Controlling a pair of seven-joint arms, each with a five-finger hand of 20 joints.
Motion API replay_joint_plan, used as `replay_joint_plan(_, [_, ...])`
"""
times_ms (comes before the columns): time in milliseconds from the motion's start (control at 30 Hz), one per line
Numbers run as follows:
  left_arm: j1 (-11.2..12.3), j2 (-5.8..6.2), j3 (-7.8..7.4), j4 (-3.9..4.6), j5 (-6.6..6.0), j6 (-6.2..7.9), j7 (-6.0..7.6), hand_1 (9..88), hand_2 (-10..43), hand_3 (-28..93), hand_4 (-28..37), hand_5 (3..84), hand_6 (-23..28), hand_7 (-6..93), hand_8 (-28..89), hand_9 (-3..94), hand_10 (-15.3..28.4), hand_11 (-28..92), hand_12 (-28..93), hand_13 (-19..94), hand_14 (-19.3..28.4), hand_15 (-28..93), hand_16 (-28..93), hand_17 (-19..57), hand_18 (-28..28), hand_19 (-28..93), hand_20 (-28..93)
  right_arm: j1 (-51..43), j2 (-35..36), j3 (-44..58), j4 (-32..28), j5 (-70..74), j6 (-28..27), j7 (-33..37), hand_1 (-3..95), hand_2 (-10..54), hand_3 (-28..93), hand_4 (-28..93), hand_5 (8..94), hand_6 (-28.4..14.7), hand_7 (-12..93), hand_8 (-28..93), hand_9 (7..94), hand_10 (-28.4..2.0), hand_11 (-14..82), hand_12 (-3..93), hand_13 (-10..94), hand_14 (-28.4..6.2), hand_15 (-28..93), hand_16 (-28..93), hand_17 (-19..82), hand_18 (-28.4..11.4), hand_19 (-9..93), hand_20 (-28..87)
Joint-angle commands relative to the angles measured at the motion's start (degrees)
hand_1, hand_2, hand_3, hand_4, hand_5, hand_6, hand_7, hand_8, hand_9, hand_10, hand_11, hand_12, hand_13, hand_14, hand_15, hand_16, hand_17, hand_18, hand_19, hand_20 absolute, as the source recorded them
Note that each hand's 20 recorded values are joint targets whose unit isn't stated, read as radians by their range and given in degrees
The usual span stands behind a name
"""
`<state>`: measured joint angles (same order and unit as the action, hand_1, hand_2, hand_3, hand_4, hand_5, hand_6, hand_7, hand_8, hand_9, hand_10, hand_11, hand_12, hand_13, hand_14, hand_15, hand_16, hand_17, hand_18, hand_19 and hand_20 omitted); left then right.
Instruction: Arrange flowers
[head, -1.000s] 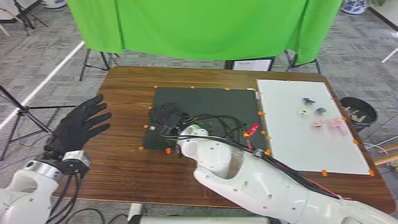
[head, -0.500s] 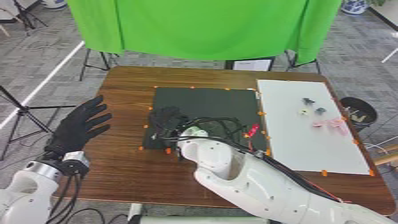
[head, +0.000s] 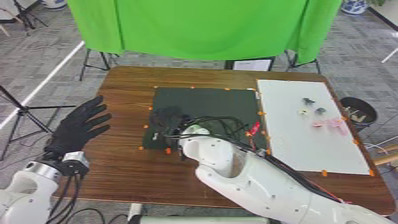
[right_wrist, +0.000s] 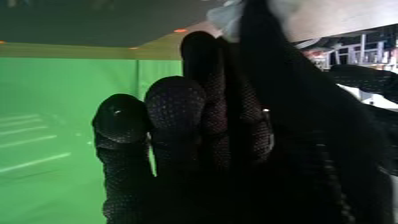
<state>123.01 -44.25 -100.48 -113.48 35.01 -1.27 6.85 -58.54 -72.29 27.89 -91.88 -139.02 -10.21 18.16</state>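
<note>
On the dark mat's left part, in the head view, is my right hand (head: 169, 118), with a small pale speck at its near-left side. In the right wrist view, my right hand (right_wrist: 178, 115) pinches a blurred whitish thing (right_wrist: 228, 19), likely a flower, at its tips; its stem is hidden. My left hand (head: 80, 126) is held over the table's left edge, fingers straight and spread. Pink flowers (head: 336, 126) lie on the white board (head: 311, 150), with small dark green pieces (head: 308, 101) and a pale yellow one (head: 303, 112) farther back.
The dark mat (head: 213, 100) has orange marks round its edge. A red item (head: 255, 128) is at the mat's right edge, beside the right arm's loose cables. A black bin (head: 359, 111) stands off the table's right side. Behind the table hangs a green cloth (head: 204, 30).
My right hand has shifted and turned slightly over the mat, with its cables moving along. The pale speck beside it is now a little nearer the front. My left hand has kept still.
</note>
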Motion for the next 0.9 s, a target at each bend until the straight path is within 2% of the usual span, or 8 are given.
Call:
replay_joint_plan(33, [1.57,-0.93,-1.13,-0.60,-0.08,0.71,-0.37,24.4,-4.8,70,-28.3,21.5,3.7,19.2,-11,15.7,10.1,18,19,12,13.6,29,2,-12.1,20.3,39,10,0.60,0.70,3.27,-2.67,0.41,-5.08,-0.34,40.7,-9.5,3,-11,45.3,-4.4,38,-15,51.2,-13.6,51.8,35.6,66,-8.1,80,34,34,-21.1,93,52])
replay_joint_plan(233, [3.06,-1.61,-2.20,-1.07,0.19,1.09,-0.18,24.3,-4.9,70,-28.3,21.5,3.8,19.2,-11,15.7,10.1,18,20,12,13.6,29,1,-12.1,20.2,39,10,1.19,4.02,5.98,-5.76,0.63,-6.92,-2.26,40.0,-9.5,5,-13,41.1,-5.1,37,-15,46.6,-14.1,48.9,34.0,65,-8.2,79,34,34,-21.5,92,52])
replay_joint_plan(267, [3.18,-1.81,-2.29,-1.12,0.25,1.05,-0.21,24.3,-4.9,70,-28.3,21.5,3.7,19.2,-11,15.7,10.1,18,20,12,13.6,29,1,-12.1,20.2,39,10,1.39,4.89,6.37,-6.41,1.19,-6.92,-1.88,37.1,-9.5,27,-23,40.6,-5.2,37,-15,45.8,-14.2,47.5,32.9,64,-8.1,79,33,34,-21.5,92,52])
replay_joint_plan(333, [3.56,-1.72,-2.21,-1.22,0.03,1.47,0.15,24.4,-4.9,70,-28.3,21.5,3.7,19.2,-11,15.7,10.1,18,19,12,13.6,29,1,-12.1,20.2,39,10,1.05,6.75,8.29,-7.44,1.91,-6.76,-2.68,21.9,-9.5,65,-28,39.7,-5.1,38,-15,45.1,-14.1,46.6,31.6,63,-8.2,80,33,33,-21.2,91,52])
replay_joint_plan(400, [4.85,-1.68,-3.14,-1.66,-0.07,1.51,0.51,24.3,-4.9,70,-28.3,21.5,3.7,19.2,-11,15.7,10.1,18,20,12,13.7,29,1,-12.1,20.2,39,10,0.95,8.31,9.50,-7.70,4.88,-4.56,-2.88,17.9,-9.5,78,-28,39.3,-4.9,38,-15,44.8,-13.7,46.0,30.7,63,-8.2,80,33,33,-20.7,91,52])
replay_joint_plan(533, [5.75,-2.40,-3.68,-2.13,-0.01,1.74,0.33,24.3,-4.9,70,-28.3,21.5,3.7,19.2,-11,15.8,10.1,18,20,12,13.7,29,1,-12.1,20.2,39,10,0.63,8.93,10.82,-7.89,5.28,-4.50,-2.90,19.9,-9.5,76,-28,40.2,-4.3,40,-16,46.0,-13.2,45.7,30.0,62,-8.2,80,32,32,-20.6,91,52])
replay_joint_plan(633, [4.81,-2.22,-3.15,-1.62,0.24,0.92,-0.02,24.3,-4.9,70,-28.3,21.5,3.7,19.2,-11,15.8,10.2,18,20,12,13.7,29,1,-12.1,20.3,39,10,-0.26,10.38,11.92,-9.29,5.97,-3.19,-1.93,20.7,-9.5,73,-28,40.7,-4.2,40,-16,46.9,-13.2,46.1,29.9,63,-8.3,80,31,33,-20.5,91,52])
replay_joint_plan(900, [5.78,-2.69,-3.58,-1.92,0.11,1.16,-0.30,24.3,-4.8,70,-28.3,21.5,3.7,19.3,-11,15.7,10.1,18,19,12,13.6,29,1,-12.1,20.2,38,10,-3.75,18.99,17.01,-13.53,6.64,1.37,-0.90,19.0,-9.5,77,-28,38.7,-3.9,41,-17,43.3,-13.3,46.2,30.6,59,-9.3,80,31,31,-20.2,89,52])
